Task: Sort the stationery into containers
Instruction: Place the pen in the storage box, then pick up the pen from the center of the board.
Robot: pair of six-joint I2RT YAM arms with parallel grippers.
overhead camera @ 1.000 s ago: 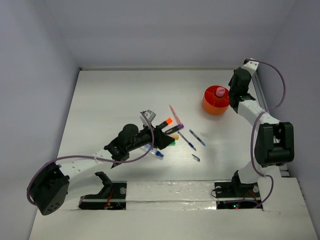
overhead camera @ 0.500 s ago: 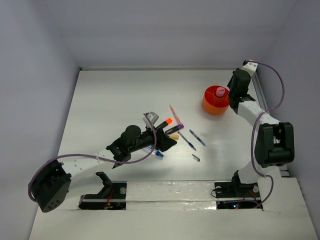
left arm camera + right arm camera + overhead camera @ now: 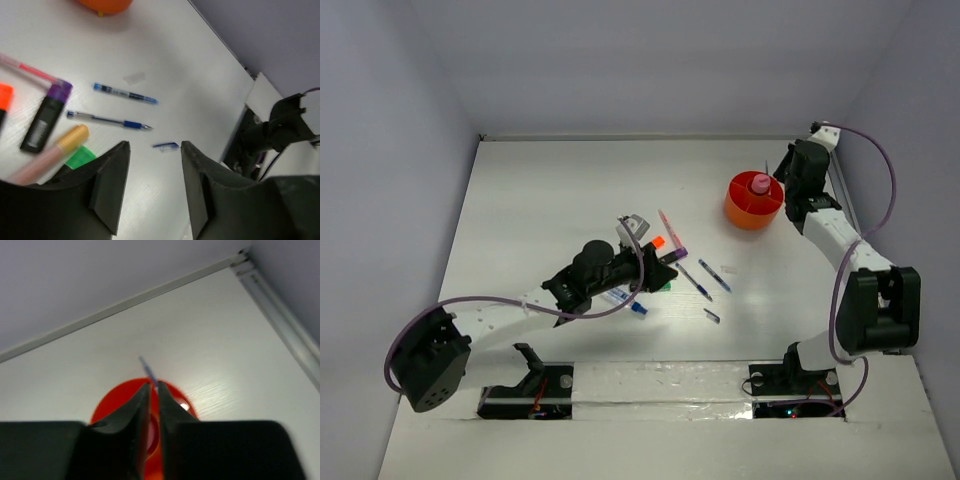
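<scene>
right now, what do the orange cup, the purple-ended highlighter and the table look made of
The orange cup looks like moulded plastic, smooth and slightly glossy; a glint shows on it in the right wrist view. The purple-ended highlighter is probably plastic, with a matte black barrel and a printed label. The table is white with faint wood-grain streaks and a soft sheen, perhaps laminate.

Overhead view spans the table (image 3: 550,200); both wrist views catch the cup (image 3: 748,212).
</scene>
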